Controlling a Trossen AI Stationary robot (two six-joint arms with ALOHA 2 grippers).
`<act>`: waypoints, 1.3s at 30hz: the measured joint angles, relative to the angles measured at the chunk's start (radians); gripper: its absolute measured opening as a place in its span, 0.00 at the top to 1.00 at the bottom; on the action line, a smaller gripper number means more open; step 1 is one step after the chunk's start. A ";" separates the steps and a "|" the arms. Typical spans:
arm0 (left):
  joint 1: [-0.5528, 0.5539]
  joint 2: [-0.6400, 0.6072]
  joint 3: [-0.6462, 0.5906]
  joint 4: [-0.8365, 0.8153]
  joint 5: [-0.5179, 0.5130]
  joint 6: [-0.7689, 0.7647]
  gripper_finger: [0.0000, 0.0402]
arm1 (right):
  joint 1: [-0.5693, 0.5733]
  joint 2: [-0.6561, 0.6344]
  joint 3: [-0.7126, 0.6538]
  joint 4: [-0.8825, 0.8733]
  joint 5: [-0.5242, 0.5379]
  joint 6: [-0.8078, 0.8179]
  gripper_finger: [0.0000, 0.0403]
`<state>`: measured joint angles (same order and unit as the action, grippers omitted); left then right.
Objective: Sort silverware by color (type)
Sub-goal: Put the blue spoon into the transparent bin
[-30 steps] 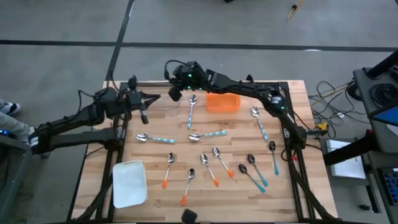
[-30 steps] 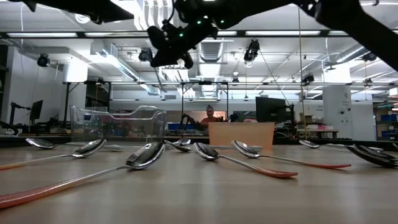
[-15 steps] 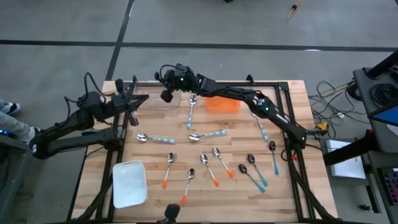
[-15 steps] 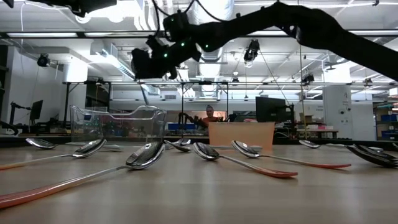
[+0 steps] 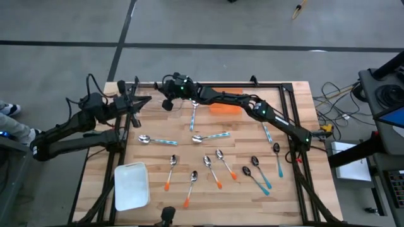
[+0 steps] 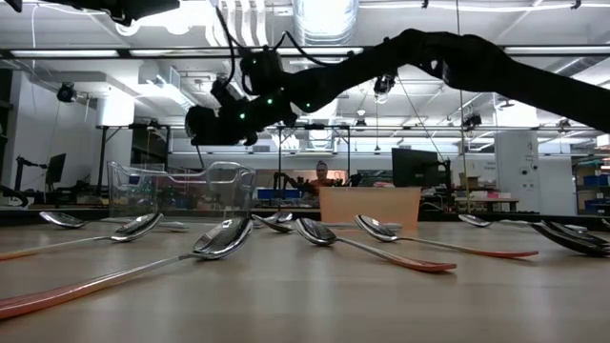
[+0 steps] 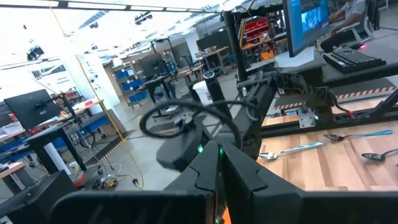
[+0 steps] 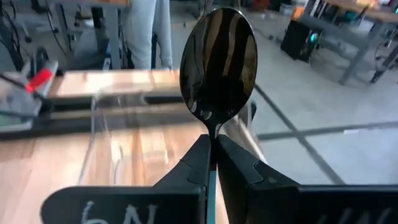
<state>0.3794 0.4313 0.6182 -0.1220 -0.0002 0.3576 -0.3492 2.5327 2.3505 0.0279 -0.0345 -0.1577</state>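
My right gripper [image 5: 165,101] hangs over the table's far-left part and is shut on a spoon with a dark bowl [image 8: 218,62] and a teal handle. It also shows above the clear bin in the low view [image 6: 208,125]. My left gripper [image 5: 136,101] waits at the far-left edge, shut and empty [image 7: 219,155]. On the table lie spoons with light-blue handles [image 5: 156,140] [image 5: 210,136] [image 5: 194,113] [image 5: 264,126], orange-handled ones [image 5: 170,171] [image 5: 190,188] [image 5: 213,171] [image 5: 225,162] and teal-handled dark ones [image 5: 278,157] [image 5: 259,173]. My right gripper pinches the dark spoon by its neck [image 8: 213,132], just below the bowl, between the two fingers. The bowl sticks out past the fingertips and the teal handle [image 8: 212,182] runs back between the fingers. The spoon is lifted clear of the table.
A clear plastic bin [image 6: 181,191] stands at the far left, seen below the held spoon in the right wrist view [image 8: 118,140]. An orange bin [image 5: 225,104] stands at the far middle and a white tray [image 5: 131,185] at the near left. A person shows in the room behind.
My right gripper has carried the dark spoon toward the table's left edge and down, coming over the clear bin. My left gripper drew back from the table toward the far-left corner in the first half second, then stayed still.
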 joint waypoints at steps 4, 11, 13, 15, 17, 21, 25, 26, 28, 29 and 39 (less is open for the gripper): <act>0.000 0.000 0.000 -0.001 -0.001 0.000 1.00 | 0.000 0.007 -0.001 -0.020 0.000 -0.002 0.97; 0.000 0.001 0.000 -0.004 -0.037 0.000 1.00 | 0.000 0.005 -0.001 -0.063 0.001 -0.014 0.97; 0.000 0.000 0.000 -0.007 -0.041 0.000 1.00 | 0.000 0.005 -0.001 -0.082 0.001 -0.020 0.97; 0.000 0.000 0.000 -0.008 -0.043 0.000 1.00 | 0.000 0.005 -0.001 -0.094 0.001 -0.024 0.97; 0.000 0.000 0.000 -0.008 -0.043 0.000 1.00 | 0.000 0.005 -0.001 -0.110 0.001 -0.026 0.97; 0.000 0.000 0.000 -0.008 -0.043 0.000 1.00 | 0.000 0.005 -0.001 -0.134 0.002 -0.040 0.97; 0.000 0.000 0.000 -0.006 -0.043 0.000 1.00 | 0.000 0.005 -0.001 -0.137 0.002 -0.041 0.97; 0.000 0.000 0.000 -0.006 -0.043 0.000 1.00 | 0.000 0.005 -0.001 -0.145 0.002 -0.047 0.97; 0.000 0.000 0.000 -0.006 -0.043 0.000 1.00 | 0.001 0.004 -0.001 -0.158 0.001 -0.066 0.97; 0.000 0.000 0.000 -0.006 -0.043 0.000 1.00 | 0.002 0.003 -0.001 -0.168 0.002 -0.072 0.97; 0.000 0.001 0.000 -0.010 -0.043 0.000 1.00 | 0.002 0.002 -0.001 -0.188 0.001 -0.074 0.97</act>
<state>0.3794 0.4320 0.6182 -0.1316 -0.0437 0.3580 -0.3473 2.5343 2.3493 -0.1596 -0.0334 -0.2321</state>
